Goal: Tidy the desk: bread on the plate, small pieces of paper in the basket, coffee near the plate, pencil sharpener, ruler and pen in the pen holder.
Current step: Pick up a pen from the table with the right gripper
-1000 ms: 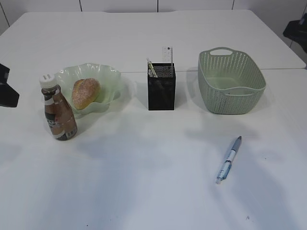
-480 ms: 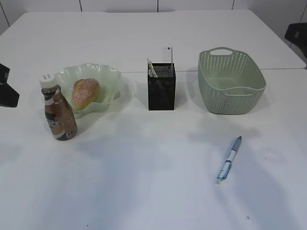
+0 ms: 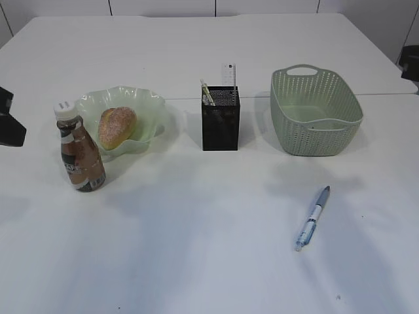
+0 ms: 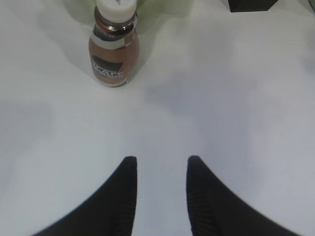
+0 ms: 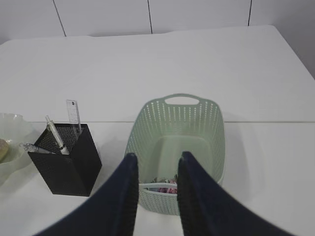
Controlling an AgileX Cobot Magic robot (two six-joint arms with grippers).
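Desk [image 3: 196,248], near to far. Pen [image 3: 312,217]: lay loose at near right. Coffee [image 3: 79,146]: upright, just beside the plate [image 3: 154,108]. Bread [image 3: 117,127]: rested on the plate. Pen holder [image 3: 220,121]: centre, held the ruler [image 3: 228,74]. Basket [image 3: 314,112]: right, scraps inside. Left tool [image 4: 158,164]: parted, empty, above bare desk. Right tool [image 5: 154,162]: parted, empty, facing the basket.
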